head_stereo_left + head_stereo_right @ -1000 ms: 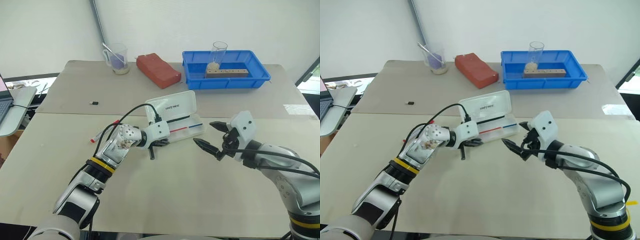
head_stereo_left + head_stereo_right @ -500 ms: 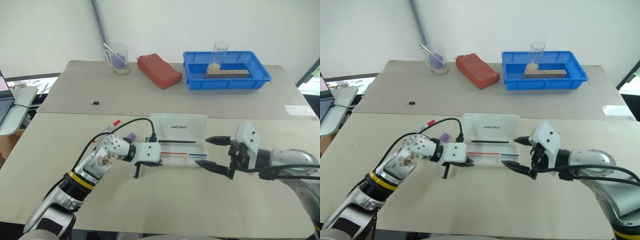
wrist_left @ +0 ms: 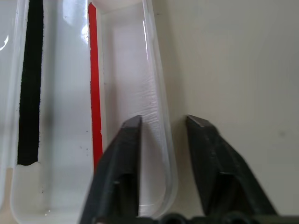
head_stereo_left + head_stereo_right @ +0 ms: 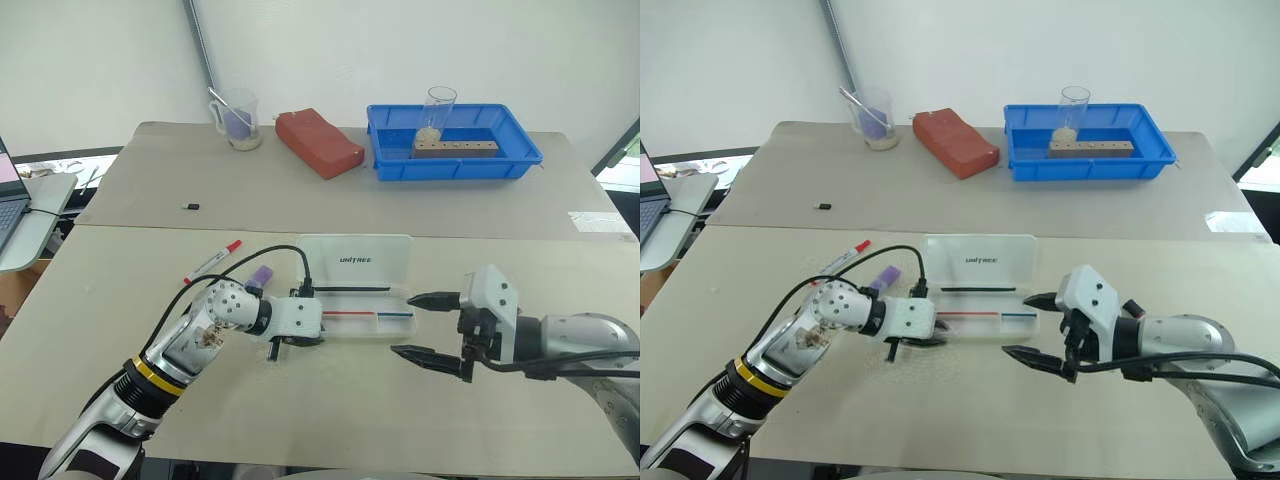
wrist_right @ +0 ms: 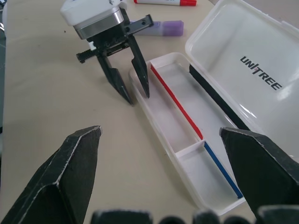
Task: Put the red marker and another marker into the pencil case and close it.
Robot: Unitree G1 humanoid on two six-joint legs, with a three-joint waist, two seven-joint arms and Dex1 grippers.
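Note:
The pencil case [image 4: 330, 255] lies open on the near table, its lettered lid flat behind the tray, which is empty, with thin red and blue strips along its walls. My left gripper [image 5: 137, 97] is open at the case's left end. Its fingers [image 3: 126, 154] straddle the tray's front wall without clamping it. The red marker [image 4: 212, 261] lies on the table left of the case. The purple marker [image 4: 259, 277] rests between the two, just behind my left wrist. Just right of the case, my right gripper [image 4: 404, 324] is open wide and holds nothing.
On the far table stand a blue tray [image 4: 520, 160] holding a glass and a wooden block, a red block [image 4: 317, 141] and a clear cup [image 4: 236, 115]. A small black item [image 4: 189, 206] lies at mid left. A laptop's edge [image 4: 5, 190] shows at far left.
The case, skewed a second ago, now lies square in front of me. My left fingers have parted from its wall. Both hands have drawn back toward me.

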